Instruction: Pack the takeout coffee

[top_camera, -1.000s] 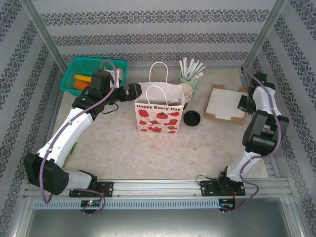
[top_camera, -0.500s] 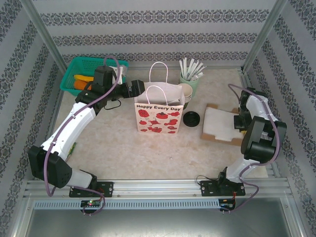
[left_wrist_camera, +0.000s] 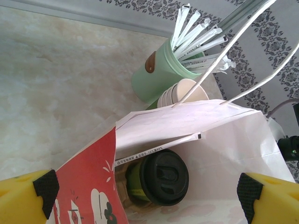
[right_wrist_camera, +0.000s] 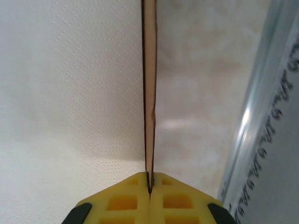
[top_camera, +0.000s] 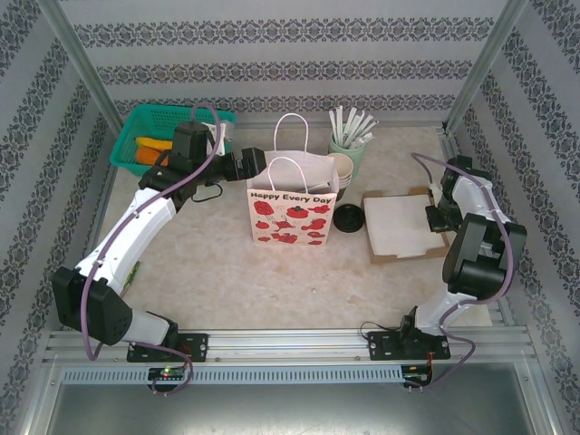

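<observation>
The table is pale and stony, with striped, patterned walls around it. Far to the left of the paper bag sits a green basket. The left gripper hangs at the bag's top left corner. Its jaws are spread as wide as they go and hold nothing. The bag is white with red pictures and stands in the middle. The takeout coffee is down inside the bag, with its black lid showing. A thin white strip lies across above it. Just right of the bag are cream cups and a pale green holder of white sticks. A loose black lid lies there too, on the table. Farther right lies a cardboard tray with a white sheet on it. The right gripper is squeezed tight on the tray's thin edge.
</observation>
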### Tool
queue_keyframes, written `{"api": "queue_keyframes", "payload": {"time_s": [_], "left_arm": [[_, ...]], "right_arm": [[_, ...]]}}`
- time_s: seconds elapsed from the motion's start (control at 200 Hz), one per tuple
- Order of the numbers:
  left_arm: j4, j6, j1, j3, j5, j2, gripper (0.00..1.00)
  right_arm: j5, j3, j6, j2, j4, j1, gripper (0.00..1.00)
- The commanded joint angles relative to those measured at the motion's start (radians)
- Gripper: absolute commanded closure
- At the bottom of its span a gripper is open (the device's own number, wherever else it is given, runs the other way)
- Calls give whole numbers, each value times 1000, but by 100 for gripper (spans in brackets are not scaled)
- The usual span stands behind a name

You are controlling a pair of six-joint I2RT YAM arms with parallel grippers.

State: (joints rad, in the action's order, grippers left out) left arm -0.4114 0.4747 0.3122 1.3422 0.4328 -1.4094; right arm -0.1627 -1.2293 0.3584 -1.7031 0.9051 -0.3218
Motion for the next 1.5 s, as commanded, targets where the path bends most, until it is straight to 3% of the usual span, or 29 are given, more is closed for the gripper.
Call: {"api": "queue_keyframes", "payload": {"time_s": [0.0,0.06,0.25,0.38,0.535,0.599,0.774,0.799,0.819,0.894,1.044,1.494], "left_arm": [[33,5,0,-22,-26,38,0],[34,2,0,-26,-33,44,0],[22,-5,0,-21,-51,56,0],[34,-1,0,-23,-52,62,0],[38,7,0,-30,-63,65,0],[41,10,0,-39,-68,69,0],[54,25,1,-61,-80,78,0],[55,27,0,-63,-81,78,0],[57,28,0,-65,-83,80,0],[63,33,0,-71,-87,83,0],[69,38,0,-84,-92,88,0],[66,40,-1,-89,-100,90,0]], "right_arm": [[74,-49,37,-44,-49,19,100],[61,-67,37,-63,-52,23,97],[21,-166,-86,-91,17,30,66],[-3,-161,-233,-33,-12,54,57],[125,-93,-397,72,-77,95,34],[189,-54,-451,108,-121,121,16],[238,48,-603,164,-246,167,13],[264,57,-620,160,-257,168,3],[285,65,-634,155,-264,172,2],[309,85,-661,130,-277,189,2],[165,106,-669,74,-273,220,2],[168,125,-633,-78,-298,231,5]]}}
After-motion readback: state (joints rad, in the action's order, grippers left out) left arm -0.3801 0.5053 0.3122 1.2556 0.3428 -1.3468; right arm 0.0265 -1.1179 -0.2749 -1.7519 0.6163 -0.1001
